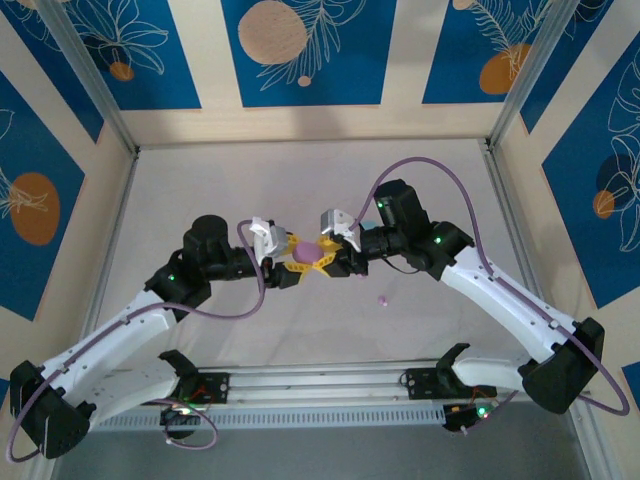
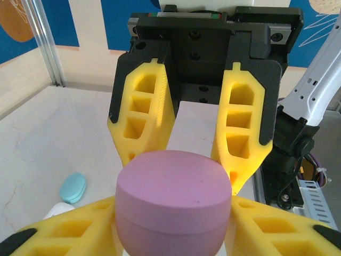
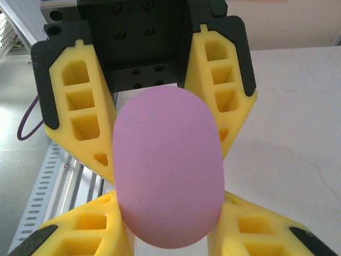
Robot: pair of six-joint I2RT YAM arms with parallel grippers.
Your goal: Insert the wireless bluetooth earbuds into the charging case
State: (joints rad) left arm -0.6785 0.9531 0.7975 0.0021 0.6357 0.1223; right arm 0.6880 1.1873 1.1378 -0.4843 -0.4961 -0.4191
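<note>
Between the two opposed pairs of jaws, the pink charging case (image 3: 168, 160) is being clamped. It is being gripped on its sides by the left gripper (image 2: 171, 216) and by the right gripper (image 3: 169, 218). Near the right jaws, a pink earbud (image 1: 383, 299) is being supported by the table (image 1: 300, 325), apart from both.

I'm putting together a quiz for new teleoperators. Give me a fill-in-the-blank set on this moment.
1. The left gripper and right gripper hold a ___ charging case between them.
2. That case's lid is ___.
3. In the left wrist view, a ___ case lies on the table.
4. In the top view, a tiny earbud lies on the table, nearer the ___ arm.

Missing words: pink; closed; teal; right.
</note>
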